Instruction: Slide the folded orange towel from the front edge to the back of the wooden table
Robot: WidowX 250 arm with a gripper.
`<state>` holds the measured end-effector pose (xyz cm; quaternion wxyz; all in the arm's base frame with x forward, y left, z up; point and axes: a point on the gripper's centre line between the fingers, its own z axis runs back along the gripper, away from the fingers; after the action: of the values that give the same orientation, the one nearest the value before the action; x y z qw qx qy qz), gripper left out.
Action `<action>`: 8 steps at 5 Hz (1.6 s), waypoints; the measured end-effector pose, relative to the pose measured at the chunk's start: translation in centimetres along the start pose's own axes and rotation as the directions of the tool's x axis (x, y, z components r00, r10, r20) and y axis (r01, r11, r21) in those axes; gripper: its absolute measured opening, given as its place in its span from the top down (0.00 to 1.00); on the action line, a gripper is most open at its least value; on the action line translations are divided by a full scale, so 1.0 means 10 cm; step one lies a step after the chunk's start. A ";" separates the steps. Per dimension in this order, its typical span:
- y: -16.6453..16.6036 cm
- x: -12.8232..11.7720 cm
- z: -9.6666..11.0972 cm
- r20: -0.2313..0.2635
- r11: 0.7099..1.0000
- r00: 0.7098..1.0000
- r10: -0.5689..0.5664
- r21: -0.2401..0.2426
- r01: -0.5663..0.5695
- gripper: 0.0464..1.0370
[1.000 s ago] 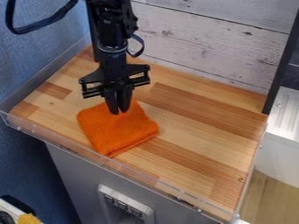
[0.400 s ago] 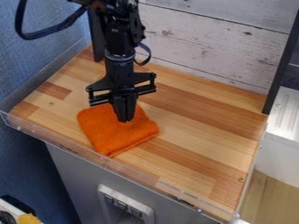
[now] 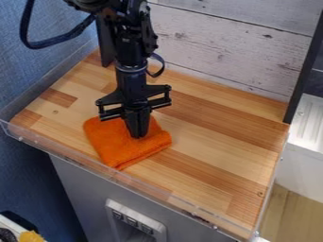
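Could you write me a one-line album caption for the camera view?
The pincer of a black robot arm over a folded orange cloth on a wooden counter.

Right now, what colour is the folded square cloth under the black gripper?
The folded square cloth is plain orange, seen best in the camera view.
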<state>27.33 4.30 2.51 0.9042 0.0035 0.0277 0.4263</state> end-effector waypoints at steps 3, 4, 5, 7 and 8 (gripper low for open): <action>0.01 0.22 -0.11 -0.024 0.992 0.994 -0.110 -0.058 0.108 0.99; -0.03 0.44 -0.12 -0.003 0.970 0.974 -0.229 -0.084 0.228 0.99; -0.11 0.65 -0.12 0.042 0.924 0.929 -0.368 -0.098 0.371 0.99; -0.18 0.88 -0.10 0.106 0.805 0.805 -0.583 -0.061 0.591 0.99; -0.16 0.94 -0.11 0.122 0.742 0.738 -0.664 -0.018 0.670 0.99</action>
<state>34.49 10.53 0.97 0.9966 -0.0109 -0.0345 0.0742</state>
